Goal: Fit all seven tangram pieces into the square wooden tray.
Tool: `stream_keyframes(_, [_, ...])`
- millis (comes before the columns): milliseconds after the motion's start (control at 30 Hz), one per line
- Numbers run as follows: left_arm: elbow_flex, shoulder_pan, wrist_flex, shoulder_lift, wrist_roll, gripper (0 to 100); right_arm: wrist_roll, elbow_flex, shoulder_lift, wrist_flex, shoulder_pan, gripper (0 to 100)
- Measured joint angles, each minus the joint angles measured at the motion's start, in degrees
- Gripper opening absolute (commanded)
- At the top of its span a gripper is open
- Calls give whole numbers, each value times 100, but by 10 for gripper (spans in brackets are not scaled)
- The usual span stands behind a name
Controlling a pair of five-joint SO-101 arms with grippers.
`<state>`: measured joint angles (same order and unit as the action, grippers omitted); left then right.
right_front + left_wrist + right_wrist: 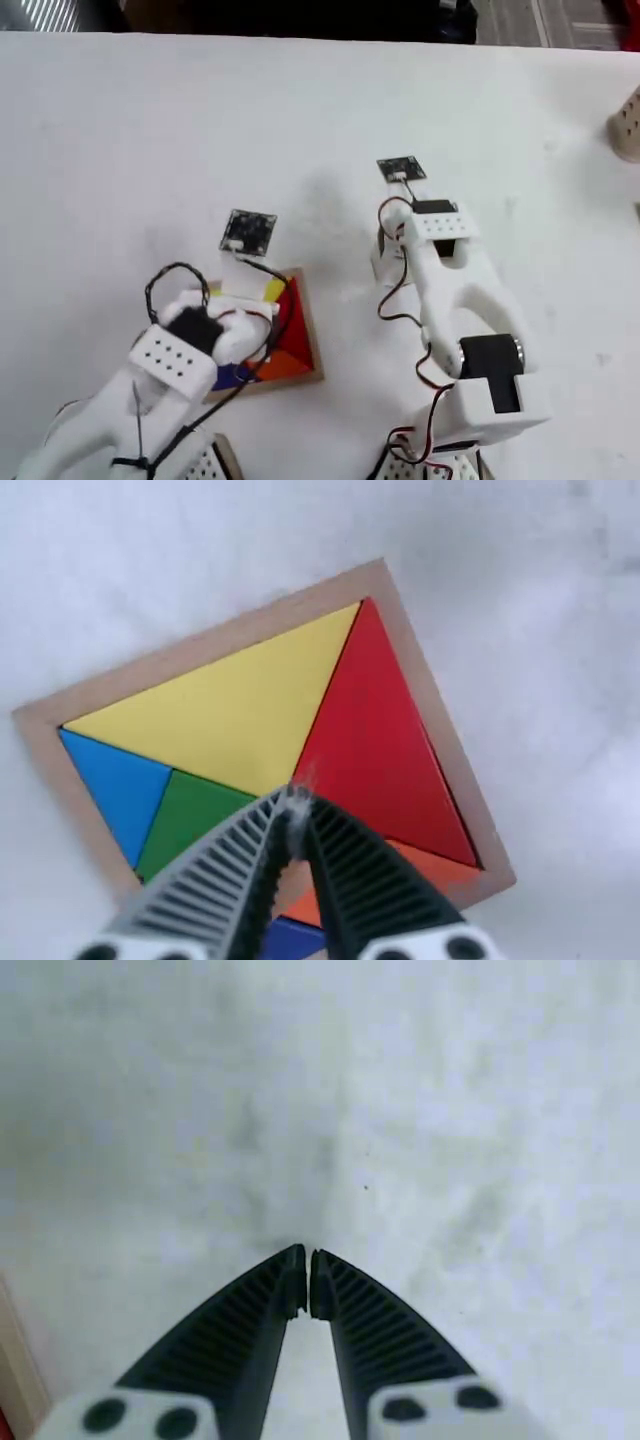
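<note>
The square wooden tray [405, 618] [311, 330] lies on the white table with coloured tangram pieces set flat inside it. I see a large yellow triangle [230, 710], a large red triangle [375, 735], a blue triangle [120, 785], a green piece [190, 815], an orange piece [425, 865] and a dark blue piece [290, 940]. My left gripper [297, 800] hovers shut over the tray's middle, holding nothing. My right gripper [306, 1257] is shut with nothing in it over bare table, to the right of the tray. In the high view the left arm [190, 345] covers much of the tray.
A tray corner [15, 1370] shows at the edge of the right wrist view. A tan perforated object [628, 125] stands at the table's far right edge. The right arm [460, 310] stands beside the tray. White table lies beyond both arms.
</note>
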<state>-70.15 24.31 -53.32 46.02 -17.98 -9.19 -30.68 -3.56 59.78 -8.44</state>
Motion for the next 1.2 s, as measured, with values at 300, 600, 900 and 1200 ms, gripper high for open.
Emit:
stream_keyframes(300, [721, 0, -1442, -237, 976, 24, 0, 0, 0, 0, 0, 17])
stream_keyframes(600, [756, 862, -2040, -246, 1556, 24, 0, 0, 0, 0, 0, 17])
stream_keyframes(900, [747, 1319, -2040, -246, 1556, 24, 0, 0, 0, 0, 0, 17])
stream_keyframes(1200, [888, 290, -1486, -396, 1204, 24, 0, 0, 0, 0, 0, 17])
